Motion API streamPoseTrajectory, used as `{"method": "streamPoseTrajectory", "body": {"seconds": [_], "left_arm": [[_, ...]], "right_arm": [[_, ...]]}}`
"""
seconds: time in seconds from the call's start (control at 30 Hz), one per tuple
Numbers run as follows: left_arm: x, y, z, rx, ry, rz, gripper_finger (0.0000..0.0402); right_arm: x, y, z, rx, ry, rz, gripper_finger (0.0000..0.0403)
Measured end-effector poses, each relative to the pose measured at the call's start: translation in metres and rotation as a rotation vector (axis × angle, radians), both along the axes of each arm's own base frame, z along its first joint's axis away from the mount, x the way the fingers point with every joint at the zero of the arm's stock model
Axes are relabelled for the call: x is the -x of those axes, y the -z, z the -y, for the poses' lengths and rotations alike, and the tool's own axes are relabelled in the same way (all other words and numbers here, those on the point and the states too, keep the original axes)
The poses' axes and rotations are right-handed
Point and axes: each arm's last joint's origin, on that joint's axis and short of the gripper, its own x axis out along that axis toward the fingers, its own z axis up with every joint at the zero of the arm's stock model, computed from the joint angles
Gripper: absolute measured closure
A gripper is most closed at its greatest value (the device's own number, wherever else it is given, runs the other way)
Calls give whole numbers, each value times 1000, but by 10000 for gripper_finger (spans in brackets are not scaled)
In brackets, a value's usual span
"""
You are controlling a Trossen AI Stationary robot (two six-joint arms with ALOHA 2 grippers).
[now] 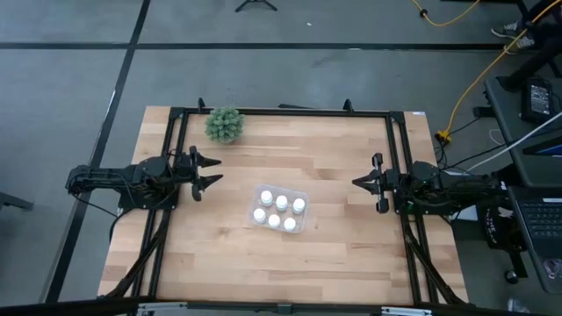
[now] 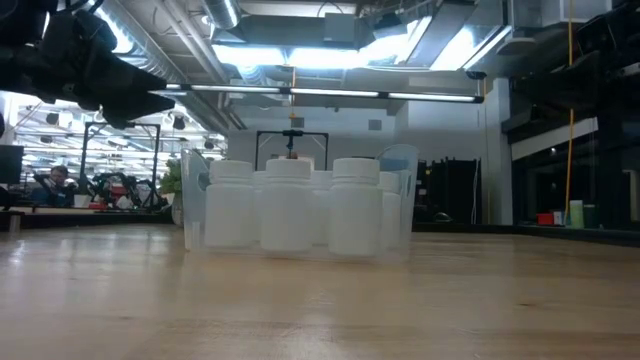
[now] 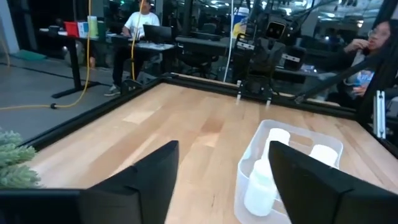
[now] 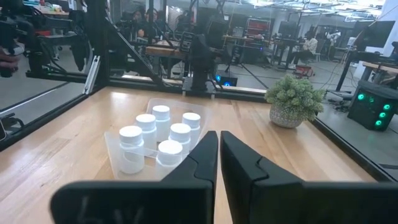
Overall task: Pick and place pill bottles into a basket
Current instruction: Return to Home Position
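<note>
Near the centre of the pale wooden table (image 1: 334, 254), seen from above, the clear basket (image 1: 304, 192) is sitting with all six white pill bottles (image 1: 282, 203) standing upright inside it, packed in two rows of three. At about nine o'clock from the basket, well apart from it, the left gripper (image 1: 217, 170) is hovering near the table's left edge with its two fingers spread apart and nothing between them. Its wrist camera is looking past those parted fingers (image 3: 146, 180) toward the basket. At about three o'clock, also well apart, the right gripper (image 1: 355, 183) is pointing toward the basket with its fingers pressed together, holding nothing. At about eleven o'clock from the basket, close to the table's edge, a small green bushy plant (image 1: 225, 125) is sitting. From table height, the bottles are showing through the basket's see-through wall, white caps uppermost.
</note>
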Motion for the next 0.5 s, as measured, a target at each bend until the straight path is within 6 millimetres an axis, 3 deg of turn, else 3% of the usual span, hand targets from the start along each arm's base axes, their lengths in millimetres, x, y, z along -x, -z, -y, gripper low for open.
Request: {"method": "streamPoseTrajectory", "body": {"seconds": [0.13, 0.33, 0.5], "left_arm": [[0, 0, 0, -20, 19, -6, 218], [-1, 0, 3, -64, 110, -15, 378], [-1, 0, 4, -127, 158, -25, 399]], "right_arm": [[0, 0, 0, -1, 0, 0, 379], [0, 0, 0, 0, 0, 0, 379], [0, 0, 0, -1, 0, 0, 379]]}}
